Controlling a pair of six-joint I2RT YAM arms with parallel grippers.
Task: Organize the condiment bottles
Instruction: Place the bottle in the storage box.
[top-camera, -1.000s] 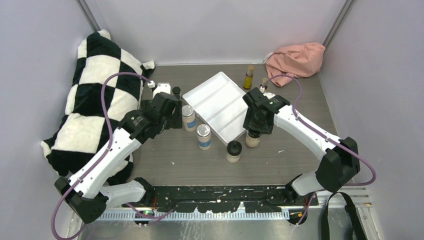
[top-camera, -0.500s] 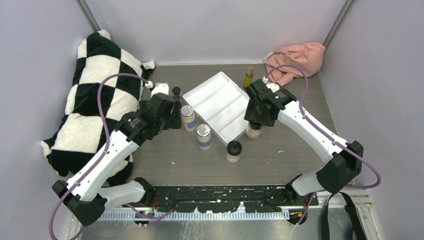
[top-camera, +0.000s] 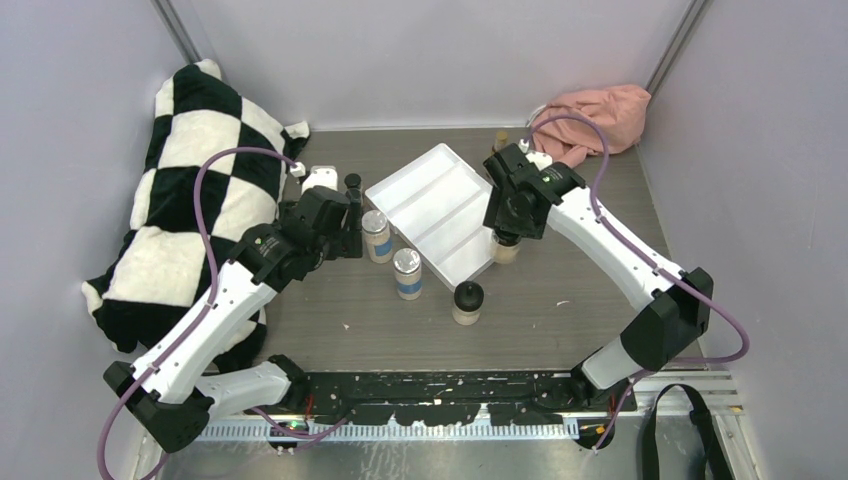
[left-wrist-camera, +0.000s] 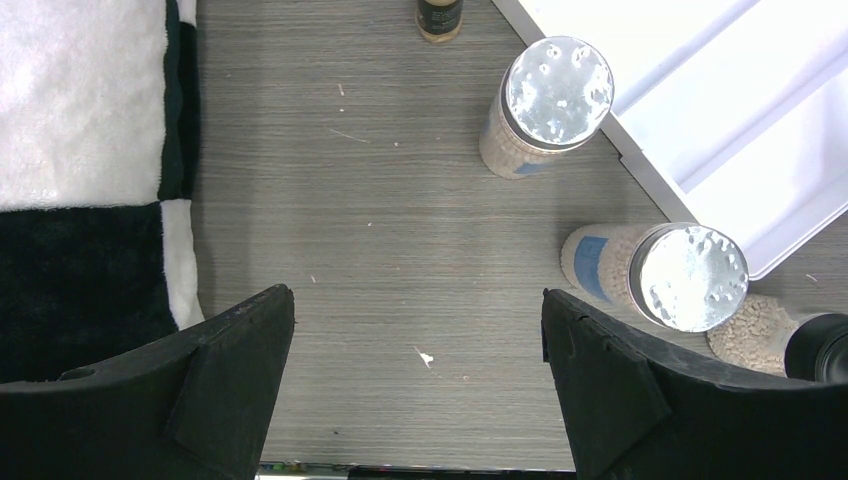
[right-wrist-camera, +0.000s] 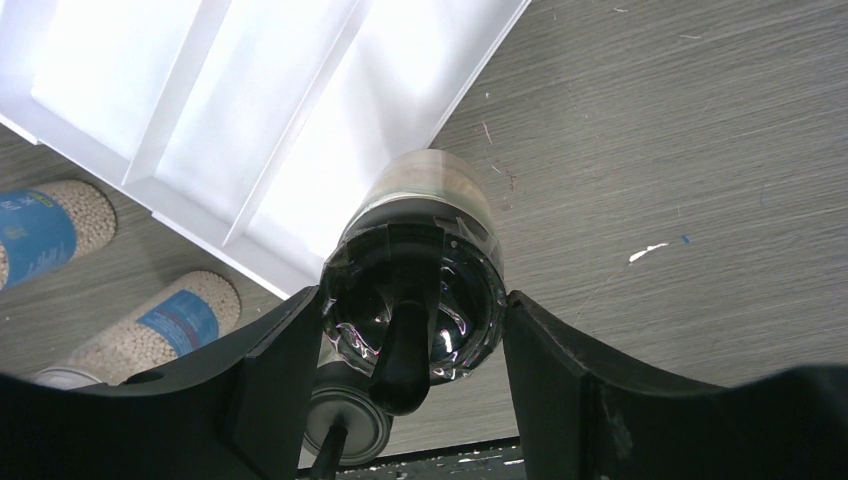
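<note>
My right gripper (top-camera: 507, 232) is shut on a tan black-capped jar (top-camera: 505, 251), held upright at the near right edge of the white tray (top-camera: 440, 200). In the right wrist view the fingers clamp its black cap (right-wrist-camera: 415, 310). My left gripper (top-camera: 345, 238) is open and empty over bare table (left-wrist-camera: 418, 340). Two silver-lidded blue-labelled jars (top-camera: 377, 235) (top-camera: 407, 273) stand left of the tray, also in the left wrist view (left-wrist-camera: 555, 95) (left-wrist-camera: 690, 278). The second tan jar (top-camera: 467, 302) stands nearer me. A tiny dark bottle (top-camera: 352, 182) stands behind my left gripper. One amber bottle (top-camera: 497, 140) shows behind the right arm.
A black-and-white checkered pillow (top-camera: 190, 190) lies along the left side. A pink cloth (top-camera: 590, 115) lies in the back right corner. Grey walls enclose the table on three sides.
My right gripper has lifted the tan jar a little at the tray's near right edge. The left arm has barely moved.
</note>
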